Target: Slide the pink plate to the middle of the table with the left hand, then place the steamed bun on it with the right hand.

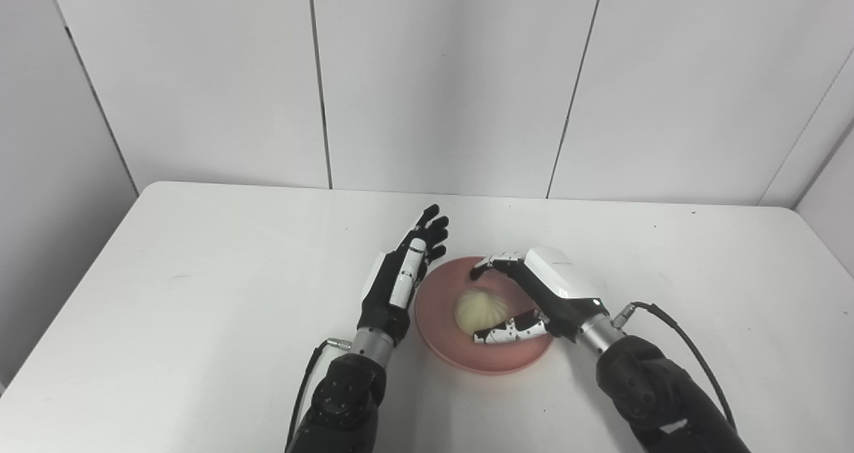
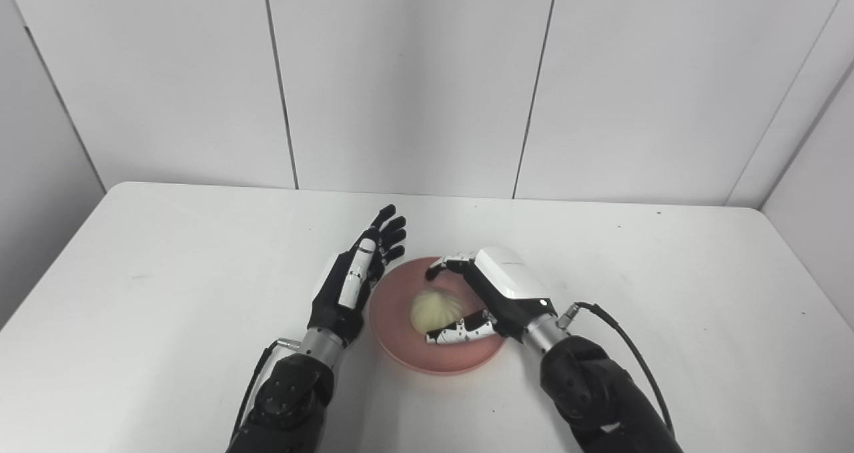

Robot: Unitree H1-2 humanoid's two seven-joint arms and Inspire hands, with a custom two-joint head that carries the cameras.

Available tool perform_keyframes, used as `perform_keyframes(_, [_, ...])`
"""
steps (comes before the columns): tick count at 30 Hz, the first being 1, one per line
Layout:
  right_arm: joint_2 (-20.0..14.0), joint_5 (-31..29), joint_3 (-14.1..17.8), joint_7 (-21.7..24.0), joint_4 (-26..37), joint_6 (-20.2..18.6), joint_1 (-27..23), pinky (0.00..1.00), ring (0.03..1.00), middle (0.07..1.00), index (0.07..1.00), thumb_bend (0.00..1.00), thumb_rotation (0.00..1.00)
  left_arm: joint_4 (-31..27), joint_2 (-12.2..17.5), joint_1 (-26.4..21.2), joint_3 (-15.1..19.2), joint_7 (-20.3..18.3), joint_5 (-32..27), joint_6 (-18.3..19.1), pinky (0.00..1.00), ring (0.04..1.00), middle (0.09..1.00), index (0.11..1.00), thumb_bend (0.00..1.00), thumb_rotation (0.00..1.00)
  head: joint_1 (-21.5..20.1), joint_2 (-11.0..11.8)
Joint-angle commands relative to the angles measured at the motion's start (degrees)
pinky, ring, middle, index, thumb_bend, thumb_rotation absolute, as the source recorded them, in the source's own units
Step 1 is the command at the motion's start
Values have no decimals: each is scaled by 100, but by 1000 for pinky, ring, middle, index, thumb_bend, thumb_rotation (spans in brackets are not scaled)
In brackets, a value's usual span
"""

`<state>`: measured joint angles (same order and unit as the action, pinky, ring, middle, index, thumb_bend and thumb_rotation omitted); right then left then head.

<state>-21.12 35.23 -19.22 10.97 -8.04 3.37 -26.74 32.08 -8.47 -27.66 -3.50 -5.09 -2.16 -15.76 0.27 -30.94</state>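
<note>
One steamed bun sat on the pink plate between the right hand's curved fingers and thumb, untouched; left hand flat, fingers apart, beside the rim.

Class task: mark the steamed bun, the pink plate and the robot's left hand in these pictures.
steamed bun (image 1: 482, 309): left eye view, pleated top.
pink plate (image 1: 437, 291): left eye view, bare left rim.
left hand (image 2: 353, 276): right eye view, back of the hand.

The plate is pink. The bun on it is pale creamy yellow with soft lines running out from its top. The counter is white. The left hand is black with a white strip. The right hand has a white back and black-and-white fingers. The wall is white with thin dark lines.
</note>
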Motion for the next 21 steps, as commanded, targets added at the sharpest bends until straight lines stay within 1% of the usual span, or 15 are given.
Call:
perform_keyframes(1, [-89, 23, 27, 29, 245, 168, -164, 973, 988, 974, 892, 686, 541, 26, 91, 180, 18, 14, 22, -35, 935, 934, 929, 913, 343, 1000, 4, -2])
perform_keyframes(4, [-108, -72, 88, 171, 304, 28, -91, 988, 999, 997, 904, 713, 559, 5, 102, 181, 40, 67, 34, -68, 940, 932, 931, 917, 361, 1000, -1, -14])
perform_keyframes(7, [-130, -178, 176, 216, 313, -1, 8, 994, 1000, 1000, 941, 727, 504, 54, 119, 164, 81, 78, -9, -196, 941, 935, 936, 926, 401, 991, -3, -32])
perform_keyframes(8, [-125, -254, 238, 181, 304, 25, 61, 997, 1000, 1000, 976, 736, 461, 58, 134, 162, 83, 102, 19, -207, 938, 934, 935, 926, 424, 987, -4, -35])
perform_keyframes(9, [-118, -307, 283, 158, 297, 48, 96, 995, 1000, 1000, 988, 742, 436, 57, 145, 161, 82, 120, 43, -207, 936, 934, 934, 925, 440, 989, -4, -35])
perform_keyframes(10, [-106, -368, 369, 63, 280, 103, 169, 991, 1000, 1000, 996, 742, 432, 57, 161, 163, 88, 165, 83, -221, 934, 933, 933, 924, 453, 990, -17, -37])
perform_keyframes(11, [-97, -403, 424, -3, 269, 140, 216, 980, 1000, 1000, 999, 734, 455, 56, 174, 165, 93, 194, 107, -232, 933, 931, 931, 921, 466, 989, -22, -34])
perform_keyframes(13, [-10, -529, 606, -290, 203, 313, 337, 942, 1000, 1000, 1000, 716, 484, 57, 215, 171, 93, 221, 142, -281, 940, 935, 935, 926, 471, 997, -60, -32])
perform_keyframes(14, [51, -518, 696, -542, 173, 442, 425, 939, 1000, 1000, 1000, 714, 485, 40, 248, 180, 76, 248, 199, -289, 941, 935, 936, 927, 471, 998, -78, -51])
perform_keyframes(16, [185, -485, 833, -1049, 86, 753, 579, 930, 1000, 1000, 1000, 684, 536, 31, 299, 190, 62, 275, 263, -293, 941, 942, 945, 938, 487, 1000, -80, -57])
perform_keyframes(17, [264, -475, 882, -1288, 28, 907, 634, 930, 1000, 1000, 1000, 678, 545, 20, 321, 198, 62, 286, 277, -284, 946, 947, 948, 942, 499, 1000, -79, -65])
perform_keyframes(18, [311, -471, 906, -1430, -18, 1007, 659, 932, 1000, 1000, 1000, 670, 559, 14, 333, 202, 62, 291, 279, -276, 950, 951, 952, 945, 508, 1000, -79, -65])
perform_keyframes(19, [441, -556, 989, -1624, -72, 1103, 713, 933, 1000, 1000, 1000, 668, 564, -14, 352, 214, 55, 308, 308, -241, 952, 952, 953, 946, 511, 1000, -68, -64])
perform_keyframes(20, [527, -619, 1042, -1749, -108, 1160, 747, 941, 1000, 1000, 1000, 649, 606, -34, 365, 222, 48, 321, 331, -215, 971, 966, 962, 954, 517, 1000, -68, -64])
perform_keyframes(21, [647, -705, 1129, -1858, -92, 1126, 800, 948, 1000, 1000, 1000, 642, 640, -94, 390, 244, 29, 346, 387, -138, 980, 974, 968, 959, 520, 1000, -53, -72])
